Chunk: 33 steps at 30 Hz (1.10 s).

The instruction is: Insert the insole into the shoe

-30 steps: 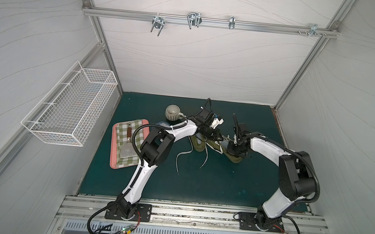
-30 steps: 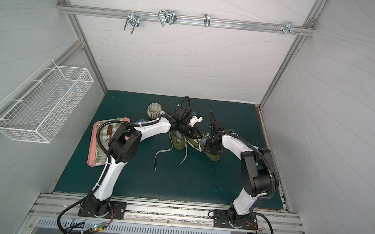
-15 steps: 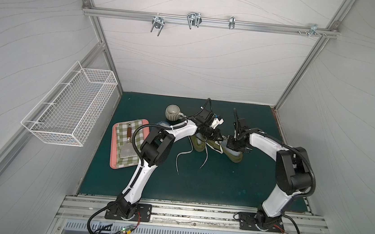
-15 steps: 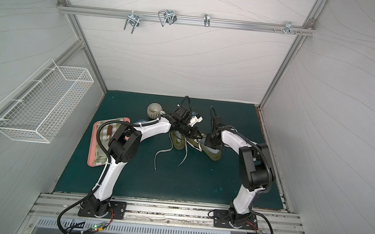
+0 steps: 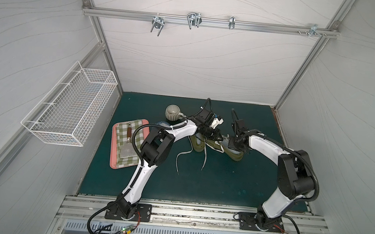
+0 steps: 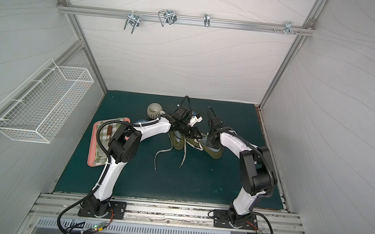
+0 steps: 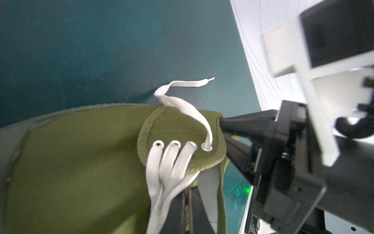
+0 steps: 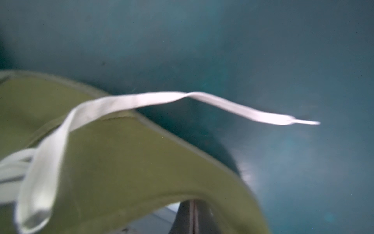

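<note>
Olive shoe (image 7: 81, 162) near the table's (image 5: 222, 184) middle.
Left fingers (image 7: 196, 212) and right fingers (image 8: 186, 219) pinched together at its opening; hold unclear.

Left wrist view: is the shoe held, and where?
Cannot tell. The shut right gripper meets the green shoe at its top-eyelet flap; no pinch shows. Left gripper unclear too.

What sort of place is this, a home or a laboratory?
Probably a robot test cell: white panels in an aluminium frame, a green mat, and a left arm and right arm bolted to a front rail.
</note>
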Each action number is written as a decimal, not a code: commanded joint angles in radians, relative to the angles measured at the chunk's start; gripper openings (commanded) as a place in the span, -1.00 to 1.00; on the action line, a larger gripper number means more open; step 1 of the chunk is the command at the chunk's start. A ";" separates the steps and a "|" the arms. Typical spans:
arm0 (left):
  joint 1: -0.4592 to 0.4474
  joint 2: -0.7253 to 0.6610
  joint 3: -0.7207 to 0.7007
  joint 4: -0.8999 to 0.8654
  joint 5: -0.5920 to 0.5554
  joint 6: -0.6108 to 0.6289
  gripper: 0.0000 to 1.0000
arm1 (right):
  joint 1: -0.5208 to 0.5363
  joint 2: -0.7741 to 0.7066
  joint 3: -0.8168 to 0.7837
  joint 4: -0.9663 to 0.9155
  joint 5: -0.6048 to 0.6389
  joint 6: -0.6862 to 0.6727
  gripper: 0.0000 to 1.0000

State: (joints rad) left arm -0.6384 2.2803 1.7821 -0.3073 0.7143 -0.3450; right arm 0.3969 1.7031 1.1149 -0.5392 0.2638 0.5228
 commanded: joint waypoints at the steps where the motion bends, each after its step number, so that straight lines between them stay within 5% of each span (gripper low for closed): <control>1: -0.006 -0.008 0.032 0.010 0.022 0.006 -1.00 | -0.035 0.051 -0.005 -0.002 0.049 0.009 -1.00; 7: -0.009 -0.004 0.047 0.010 0.021 0.004 -1.00 | -0.056 0.106 -0.004 -0.018 0.008 -0.005 -1.00; 20: -0.011 0.006 0.057 0.008 0.019 0.003 -1.00 | 0.025 -0.033 -0.066 -0.214 0.238 -0.045 -1.00; 26: -0.015 0.011 0.090 -0.008 0.019 0.012 -1.00 | -0.004 0.052 -0.047 -0.190 0.116 -0.078 -1.00; 33: -0.015 0.028 0.129 -0.035 0.020 0.023 -1.00 | 0.049 -0.131 -0.039 -0.250 -0.022 -0.072 -1.00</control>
State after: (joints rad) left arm -0.6529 2.2906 1.8408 -0.3614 0.7105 -0.3408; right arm 0.4213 1.6596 1.0771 -0.7147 0.3332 0.4477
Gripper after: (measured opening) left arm 0.053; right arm 0.047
